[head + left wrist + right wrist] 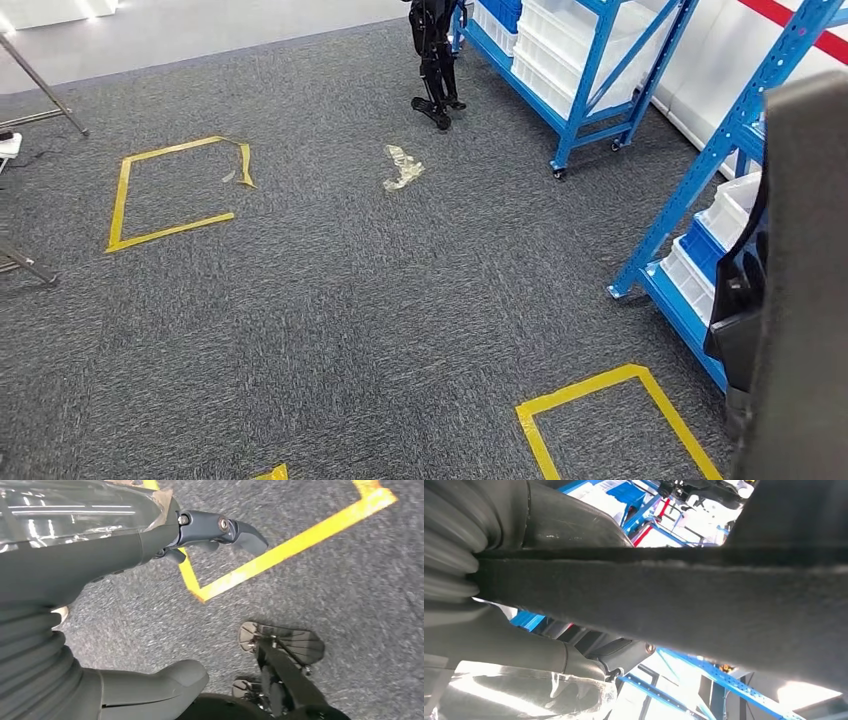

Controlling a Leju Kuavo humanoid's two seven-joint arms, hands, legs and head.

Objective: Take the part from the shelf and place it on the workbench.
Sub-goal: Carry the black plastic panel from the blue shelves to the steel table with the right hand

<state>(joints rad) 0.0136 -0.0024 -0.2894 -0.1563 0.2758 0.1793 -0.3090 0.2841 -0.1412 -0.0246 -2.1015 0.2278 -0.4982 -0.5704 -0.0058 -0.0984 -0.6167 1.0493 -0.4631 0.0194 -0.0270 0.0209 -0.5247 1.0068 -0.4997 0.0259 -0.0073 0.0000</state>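
Note:
The part (805, 280) is a large dark grey felt-covered panel standing tall at the right edge of the head view. My right hand (737, 310) grips it from the left side, low beside the blue shelf (690, 200). In the right wrist view the panel (704, 595) runs as a thick band across my right hand (499, 645), thumb on one side and fingers on the other. My left hand (90, 560) hangs over the carpet, its fingers (240, 532) stretched out and holding nothing.
The blue shelf holds white and blue bins (735, 205). A second blue shelf (580, 70) stands at the back, with another robot's dark legs (435, 60) beside it. Yellow tape squares (165, 190) (610, 400) and crumpled plastic (403, 167) lie on the grey carpet.

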